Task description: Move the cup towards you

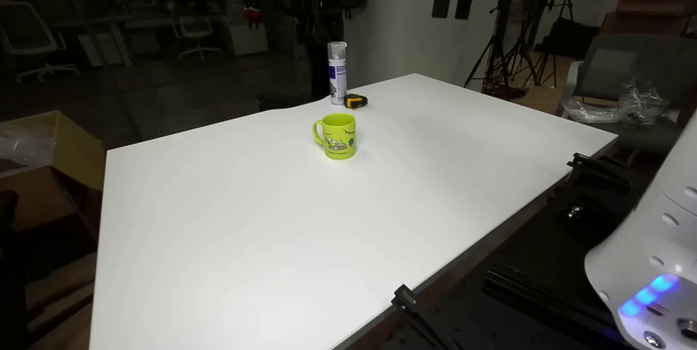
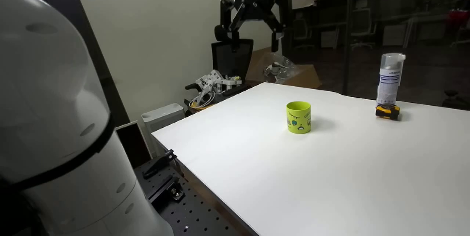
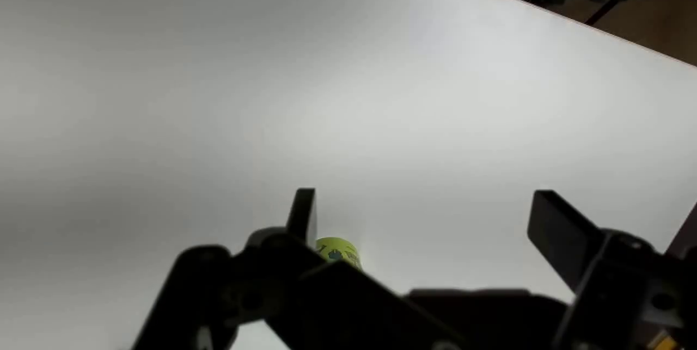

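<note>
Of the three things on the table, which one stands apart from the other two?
The green cup. In both exterior views, it stands by itself, while the can and the tape measure are close together.

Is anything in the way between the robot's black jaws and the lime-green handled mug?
Nothing visible is. The black gripper hangs high, jaws open, and the lime-green mug sits lower. In an exterior view, the clear-capped white spray can and black-and-yellow tape measure stand right of it, out of that path.
</note>
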Motion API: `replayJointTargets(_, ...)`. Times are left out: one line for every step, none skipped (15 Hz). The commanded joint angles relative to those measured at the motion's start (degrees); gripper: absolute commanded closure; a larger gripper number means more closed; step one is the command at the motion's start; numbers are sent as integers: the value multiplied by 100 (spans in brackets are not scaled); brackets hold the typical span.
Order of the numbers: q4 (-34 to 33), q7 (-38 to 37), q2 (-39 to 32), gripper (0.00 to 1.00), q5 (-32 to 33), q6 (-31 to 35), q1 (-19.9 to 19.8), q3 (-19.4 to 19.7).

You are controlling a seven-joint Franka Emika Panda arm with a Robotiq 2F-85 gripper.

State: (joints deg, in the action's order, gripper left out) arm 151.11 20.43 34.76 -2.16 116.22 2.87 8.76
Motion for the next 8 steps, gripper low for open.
replayJointTargets(-9, 19, -4, 0, -25, -13, -41, -40)
replayJointTargets(-9, 19, -4, 0, -25, -13, -41, -40)
replayJointTargets(-9, 19, -4, 0, -25, -13, -41, -40)
replayJointTargets(-2, -163, -65, 0, 53, 238, -108, -120)
replayJointTargets(-67, -241, -194, 0, 35, 389, -142, -112)
replayJointTargets(-175, -334, -399, 0, 60, 617, -211, -108)
replayJointTargets(-314, -452, -673, 0, 113, 894, -298, -110)
replayJointTargets(-423, -538, -909, 0, 161, 1161, -370, -109)
